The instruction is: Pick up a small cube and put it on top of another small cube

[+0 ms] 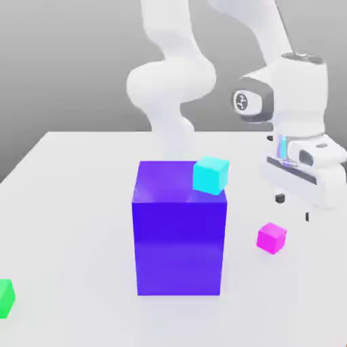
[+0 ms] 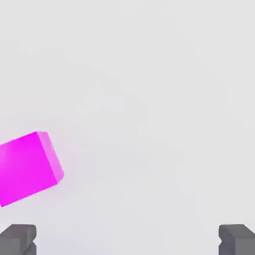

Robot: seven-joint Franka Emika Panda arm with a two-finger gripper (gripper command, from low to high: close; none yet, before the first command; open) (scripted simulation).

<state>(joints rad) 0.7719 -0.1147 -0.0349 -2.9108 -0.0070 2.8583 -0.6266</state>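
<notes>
Lying below the open hand (image 2: pixel 127 240): magenta cube (image 2: pixel 27 168).

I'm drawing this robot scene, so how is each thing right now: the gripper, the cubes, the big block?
Gripper: open, empty, above the table.
Pink cube: on the table, not held.
Cyan cube: at the big block's top edge.
Green cube: partly out of view.
Big block: upright.

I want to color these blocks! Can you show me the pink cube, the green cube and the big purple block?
Pink cube (image 1: pixel 271 238), exterior view, its middle.
Green cube (image 1: pixel 5 298), exterior view, its side.
Big purple block (image 1: pixel 179 247), exterior view, its front.
</notes>
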